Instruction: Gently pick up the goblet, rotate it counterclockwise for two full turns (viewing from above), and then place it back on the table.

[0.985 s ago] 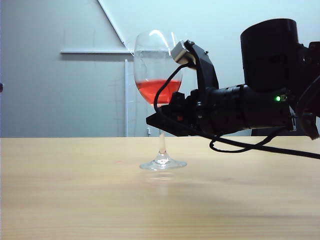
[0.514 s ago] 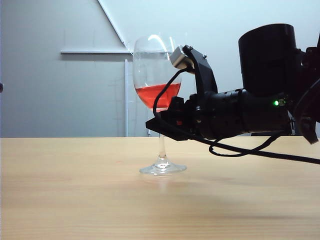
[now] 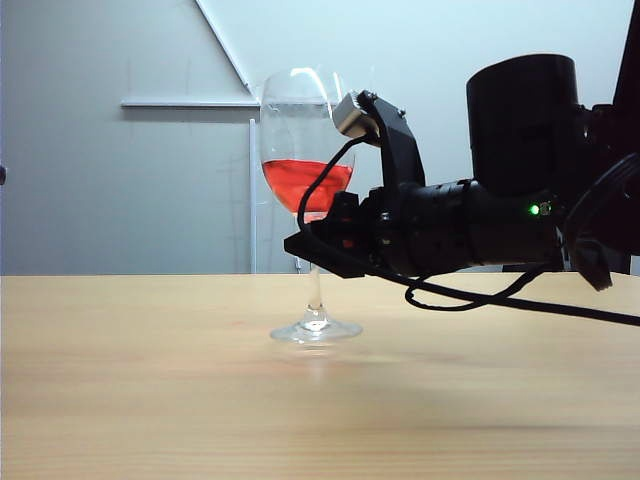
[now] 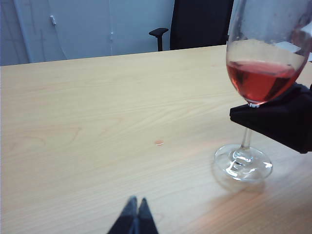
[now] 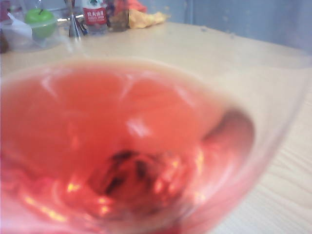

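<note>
Goblet (image 3: 306,170) is held with its foot just above the table (image 3: 150,400), the right gripper (image 3: 318,245) clenched on its stem under the bowl. We judge it fragile, slippery, top-heavy with liquid. Left gripper (image 4: 136,214) rests closed, well apart.

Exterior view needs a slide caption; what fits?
Right gripper shut on the goblet stem, foot just above the table.
</note>
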Robot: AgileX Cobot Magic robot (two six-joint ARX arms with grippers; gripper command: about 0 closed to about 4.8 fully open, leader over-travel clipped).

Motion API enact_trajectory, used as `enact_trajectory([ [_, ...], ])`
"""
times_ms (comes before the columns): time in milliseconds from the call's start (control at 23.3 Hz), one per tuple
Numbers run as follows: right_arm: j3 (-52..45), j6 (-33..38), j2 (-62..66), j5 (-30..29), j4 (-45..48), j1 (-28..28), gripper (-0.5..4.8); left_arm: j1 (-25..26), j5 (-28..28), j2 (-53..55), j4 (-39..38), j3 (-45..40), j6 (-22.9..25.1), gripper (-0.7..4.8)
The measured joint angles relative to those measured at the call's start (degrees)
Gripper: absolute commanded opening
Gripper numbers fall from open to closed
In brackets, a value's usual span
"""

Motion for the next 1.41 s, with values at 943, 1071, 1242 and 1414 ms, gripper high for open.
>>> enact_trajectory([
  [943, 0.0, 0.0, 0.0, 0.0, -2.2, 0.0, 0.12, 0.0, 0.0, 0.0, 0.0, 0.0, 0.0, -0.05],
  [1071, 0.0, 0.0, 0.0, 0.0, -2.3, 0.0, 0.77, 0.0, 0.0, 0.0, 0.0, 0.0, 0.0, -0.05],
  [1242, 0.0, 0.0, 0.0, -0.4, -2.2, 0.0, 1.01, 0.0, 0.0, 0.0, 0.0, 0.0, 0.0, -0.05],
  [1414, 0.0, 0.4, 0.0, -0.6, -2.3, 0.0, 1.27, 0.0, 0.0, 0.0, 0.0, 0.0, 0.0, -0.05],
])
